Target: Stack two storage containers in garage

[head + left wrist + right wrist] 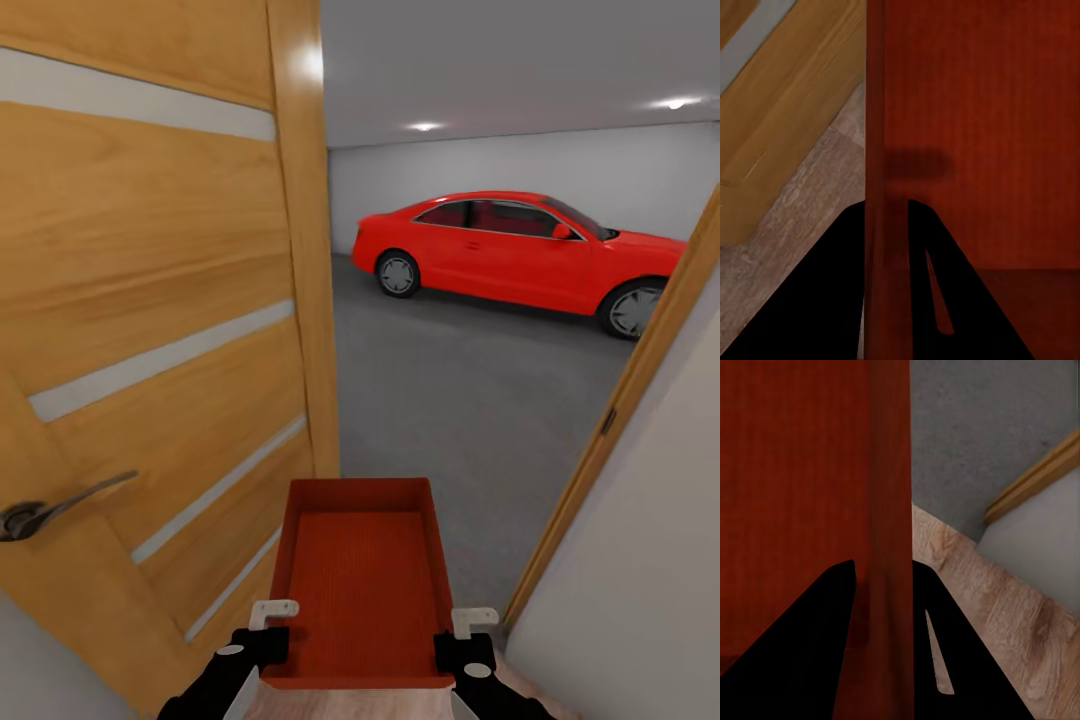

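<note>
I carry one orange-red storage container (362, 585) level in front of me, in the doorway to the garage. My left gripper (268, 628) is shut on its left side wall and my right gripper (458, 632) is shut on its right side wall. In the left wrist view the container's wall (876, 150) runs between the two dark fingers (832, 300); the right wrist view shows the same with the other wall (894, 510). The garage's dark grey concrete floor (470, 390) lies ahead. The container is empty.
An open wooden door (150, 330) with a metal handle (50, 510) stands close on my left. The door frame (620, 400) and a white wall (650, 560) are close on my right. A red car (520, 245) is parked at the garage's far wall. Wood-plank floor (1005, 615) lies under me.
</note>
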Controlling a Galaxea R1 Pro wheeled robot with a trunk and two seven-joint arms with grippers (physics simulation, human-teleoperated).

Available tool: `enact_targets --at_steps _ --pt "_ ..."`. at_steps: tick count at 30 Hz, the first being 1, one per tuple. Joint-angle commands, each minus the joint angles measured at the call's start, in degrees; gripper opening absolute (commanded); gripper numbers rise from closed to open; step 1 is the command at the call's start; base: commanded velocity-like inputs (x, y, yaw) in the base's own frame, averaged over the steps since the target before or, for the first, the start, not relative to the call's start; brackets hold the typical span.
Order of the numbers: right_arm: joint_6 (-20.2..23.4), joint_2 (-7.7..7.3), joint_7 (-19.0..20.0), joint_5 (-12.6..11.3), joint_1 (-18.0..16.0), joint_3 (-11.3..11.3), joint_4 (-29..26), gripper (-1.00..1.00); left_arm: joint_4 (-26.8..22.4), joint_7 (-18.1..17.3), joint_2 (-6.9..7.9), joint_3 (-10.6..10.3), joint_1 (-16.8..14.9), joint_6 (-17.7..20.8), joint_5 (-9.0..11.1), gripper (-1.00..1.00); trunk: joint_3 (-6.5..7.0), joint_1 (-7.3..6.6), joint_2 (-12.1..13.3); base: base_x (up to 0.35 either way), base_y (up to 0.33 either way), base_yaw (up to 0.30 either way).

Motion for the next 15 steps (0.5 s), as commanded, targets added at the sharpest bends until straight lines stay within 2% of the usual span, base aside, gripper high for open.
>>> enact_targets --at_steps 1,6,10,15 --pt "-0.50 -0.38 -0.97 -1.90 -0.13 -0.41 0.44 -1.00 -0.29 0.62 0.83 -0.45 0.01 -0.40 -1.02 -1.00 -0.09 0.04 -0.09 0.183 0.280 -0.243" --pt "-0.56 -0.48 -0.86 -1.90 -0.08 -0.28 0.44 -1.00 -0.32 0.68 0.82 -0.45 0.00 -0.51 -1.02 -1.00 -0.09 0.04 -0.09 0.165 0.200 -0.117" --pt "-0.58 -0.56 -0.89 -1.90 -0.12 -0.29 0.44 -1.00 -0.31 0.68 0.80 -0.45 0.00 -0.57 -1.02 -1.00 -0.09 0.04 -0.09 0.097 0.044 -0.065" --pt "-0.53 -0.51 -0.94 -1.90 -0.09 -0.26 0.44 -1.00 -0.31 0.69 0.80 -0.52 0.00 -0.64 -1.02 -1.00 -0.09 0.04 -0.09 0.022 0.006 -0.230"
